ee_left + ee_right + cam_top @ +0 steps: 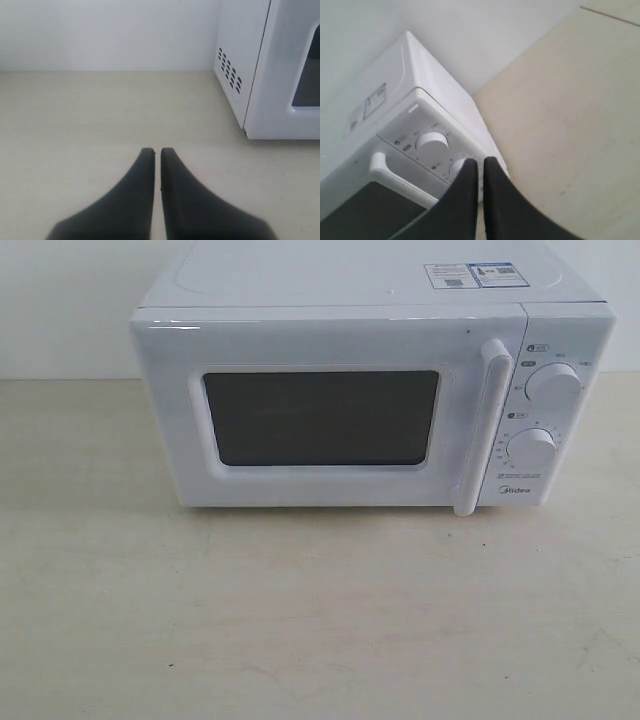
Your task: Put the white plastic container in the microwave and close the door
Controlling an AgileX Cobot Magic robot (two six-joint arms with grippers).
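The white Midea microwave (350,380) stands at the back of the table. Its door (320,415) is closed, the dark window facing me and the vertical bar handle (482,425) on its right. Two round dials (552,385) sit beside the handle. The white plastic container shows in no view. My left gripper (157,150) is shut and empty above bare table, to the left of the microwave's vented side (230,70). My right gripper (481,161) is shut and empty, its tips in front of the dials (431,141). Neither gripper appears in the exterior view.
A pale beige tabletop (320,620) spreads in front of the microwave. A white wall (100,30) runs behind it. Stickers (470,275) lie on the microwave's top.
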